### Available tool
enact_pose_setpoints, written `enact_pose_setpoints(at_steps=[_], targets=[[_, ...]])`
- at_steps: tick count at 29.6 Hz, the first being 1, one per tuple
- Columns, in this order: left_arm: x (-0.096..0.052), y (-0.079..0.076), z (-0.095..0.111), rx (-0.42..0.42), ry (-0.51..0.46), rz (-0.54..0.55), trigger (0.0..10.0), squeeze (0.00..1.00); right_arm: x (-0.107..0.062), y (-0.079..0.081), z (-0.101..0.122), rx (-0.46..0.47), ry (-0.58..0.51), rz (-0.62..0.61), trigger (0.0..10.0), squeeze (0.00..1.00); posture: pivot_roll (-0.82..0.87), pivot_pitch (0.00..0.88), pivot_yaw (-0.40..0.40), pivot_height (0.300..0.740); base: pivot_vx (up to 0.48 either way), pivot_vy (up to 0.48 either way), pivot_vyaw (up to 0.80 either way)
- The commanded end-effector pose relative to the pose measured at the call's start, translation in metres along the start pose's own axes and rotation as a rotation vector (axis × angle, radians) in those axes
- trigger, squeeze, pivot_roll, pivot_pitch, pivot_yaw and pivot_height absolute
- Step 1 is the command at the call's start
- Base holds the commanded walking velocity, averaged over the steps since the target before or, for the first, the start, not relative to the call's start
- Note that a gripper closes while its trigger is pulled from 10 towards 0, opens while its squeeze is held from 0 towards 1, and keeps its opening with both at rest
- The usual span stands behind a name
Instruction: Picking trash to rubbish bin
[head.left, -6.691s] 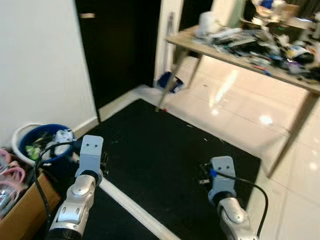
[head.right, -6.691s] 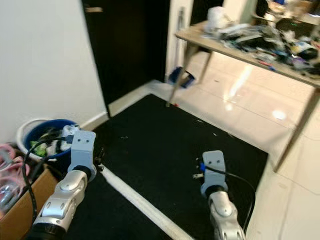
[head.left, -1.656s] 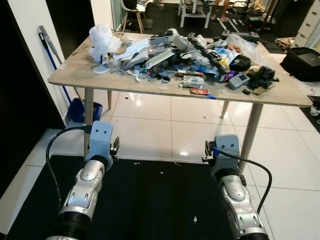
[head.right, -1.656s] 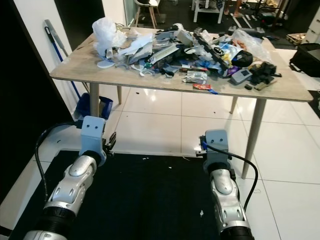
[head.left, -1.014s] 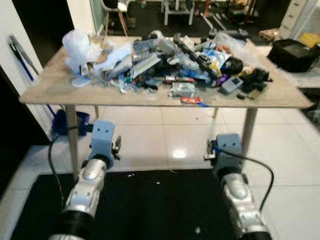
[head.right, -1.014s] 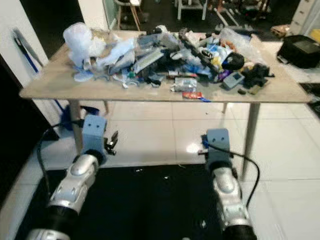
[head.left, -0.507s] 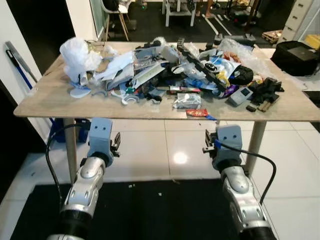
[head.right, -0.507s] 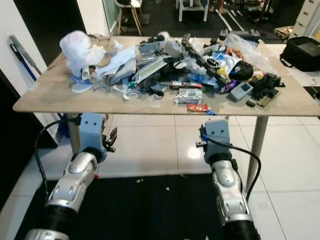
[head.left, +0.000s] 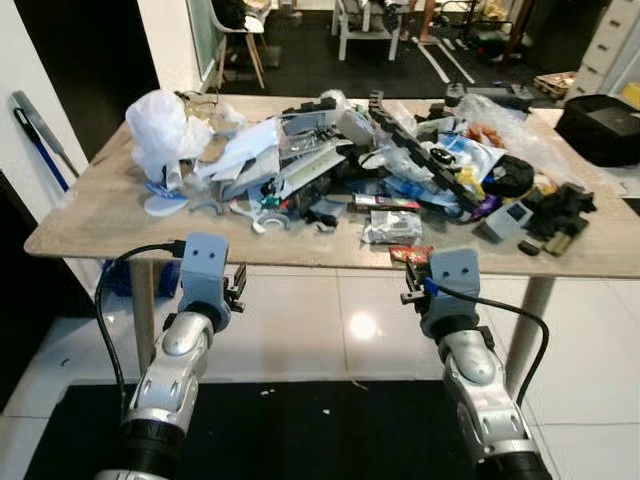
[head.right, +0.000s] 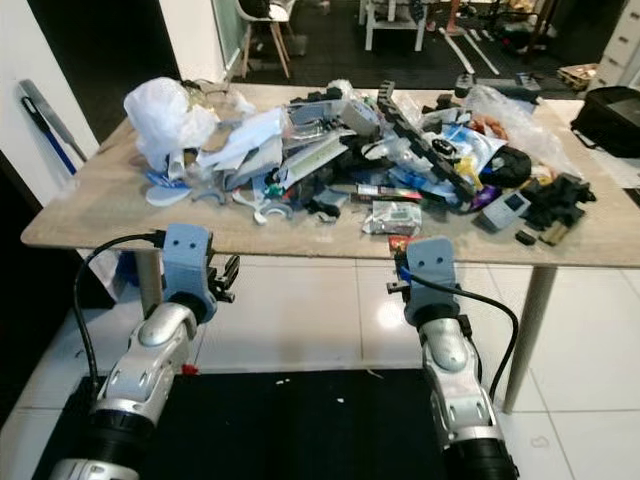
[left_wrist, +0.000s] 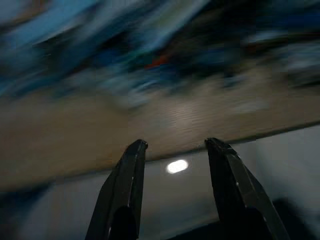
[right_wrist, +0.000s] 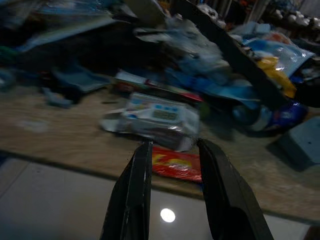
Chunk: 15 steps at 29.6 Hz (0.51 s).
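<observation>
left claw (left_wrist: 172, 145): fingers apart, empty, just short of the wooden bench (head.left: 90, 215) edge
right claw (right_wrist: 172, 145): parted, empty
trash: flat red wrapper (right_wrist: 176, 165) just ahead of right claw, clear plastic packet (right_wrist: 156, 118) behind it

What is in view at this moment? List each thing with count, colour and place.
Table: one, light wood, ahead of the robot.
Trash pile: many mixed pieces, across the tabletop.
Plastic bag: one, white, table's left end.
Silver wrapper: one, near the front edge.
Red wrapper: one, at the front edge, beside the silver wrapper.
Black bag: one, on the floor far right.
Broom handle: one, blue, against the left wall.
Left end effector: black fingers open, before the table edge.
Right end effector: black fingers open, facing the red wrapper.
</observation>
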<state>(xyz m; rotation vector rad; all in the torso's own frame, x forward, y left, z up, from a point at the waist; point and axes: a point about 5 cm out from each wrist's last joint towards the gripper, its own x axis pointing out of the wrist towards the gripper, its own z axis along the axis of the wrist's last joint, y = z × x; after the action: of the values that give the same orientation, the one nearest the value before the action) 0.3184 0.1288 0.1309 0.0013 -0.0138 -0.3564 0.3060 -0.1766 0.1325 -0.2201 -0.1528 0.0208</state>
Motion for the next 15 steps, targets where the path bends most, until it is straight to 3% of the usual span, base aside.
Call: enact_pose_setpoints(at_steps=[1, 15], targets=[[-0.003, -0.005, 0.003, -0.001, -0.031, -0.058, 10.0, 0.0, 0.0, 0.0, 0.002, 0.007, -0.003, -0.001, 10.0, 0.0, -0.07, 0.066, 0.027, 0.74, 0.311, 0.0, 0.0], [-0.012, -0.022, 0.005, 0.009, -0.042, -0.24, 10.0, 0.0, -0.004, -0.002, -0.003, 0.007, 0.02, -0.009, 10.0, 0.0, -0.07, 0.067, 0.026, 0.74, 0.31, 0.0, 0.0]])
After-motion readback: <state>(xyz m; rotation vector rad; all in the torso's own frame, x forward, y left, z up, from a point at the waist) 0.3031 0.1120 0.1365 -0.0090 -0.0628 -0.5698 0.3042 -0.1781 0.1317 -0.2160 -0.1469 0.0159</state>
